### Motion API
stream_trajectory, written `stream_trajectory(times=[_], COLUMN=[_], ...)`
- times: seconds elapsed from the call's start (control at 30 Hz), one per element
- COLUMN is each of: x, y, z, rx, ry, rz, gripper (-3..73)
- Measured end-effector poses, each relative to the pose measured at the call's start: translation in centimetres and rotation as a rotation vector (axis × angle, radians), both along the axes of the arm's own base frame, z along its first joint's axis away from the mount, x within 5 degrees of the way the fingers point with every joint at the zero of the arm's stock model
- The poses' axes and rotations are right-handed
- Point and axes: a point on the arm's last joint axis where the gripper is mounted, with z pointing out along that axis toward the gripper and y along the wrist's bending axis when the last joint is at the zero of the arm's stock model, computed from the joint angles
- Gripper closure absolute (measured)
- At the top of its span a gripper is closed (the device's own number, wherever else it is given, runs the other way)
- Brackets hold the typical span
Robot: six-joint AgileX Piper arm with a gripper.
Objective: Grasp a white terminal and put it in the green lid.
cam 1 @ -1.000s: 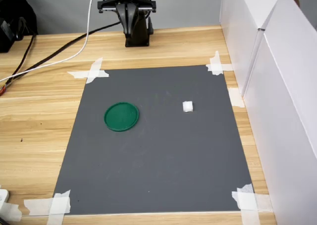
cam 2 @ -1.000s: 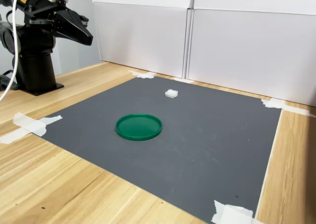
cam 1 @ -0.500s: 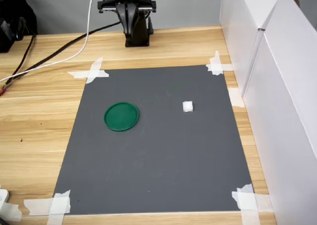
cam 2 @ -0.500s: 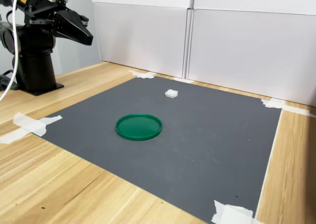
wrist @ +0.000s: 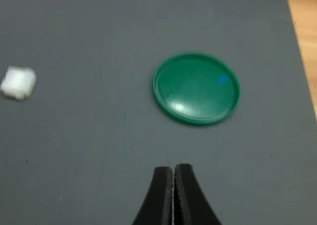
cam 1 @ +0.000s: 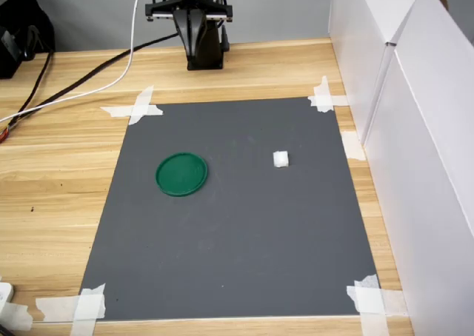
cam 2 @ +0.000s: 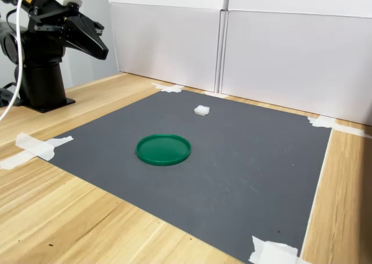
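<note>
The hand [wrist: 173,173] is clenched on nothing, its two black fingers pressed together, held high near the arm's base above the wooden surface [cam 1: 52,166]. The white terminal [cam 1: 281,159] sits on the dark grey mat [cam 1: 244,240], well apart from the green lid [cam 1: 181,175], which lies flat toward the first exterior view's left.

You've got a dark-green lid [cam 1: 181,175], white terminal [cam 1: 281,159], dark grey mat [cam 1: 244,232] with white tape corners [cam 1: 135,108], light wood-grain worktop [cam 1: 52,173], black hand [wrist: 172,181], white panels [cam 2: 244,49].
</note>
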Motion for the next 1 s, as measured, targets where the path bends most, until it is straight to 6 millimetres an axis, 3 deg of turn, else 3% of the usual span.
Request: stream_trajectory(times=[0.2, 0.47, 0.73, 1.0], x=[1.4, 5.3, 8.7, 11.7], y=[-0.1, 0.0, 1.8, 3.1], z=[2.3, 6.0, 9.3, 9.8], rx=[-0.011, -0.050, -0.201, -0.325], ry=[0.069, 0.199, 0.303, 0.295], rz=[0.001, 0.055, 0.424, 0.760], gripper=[71.0, 71.0, 71.0, 71.0])
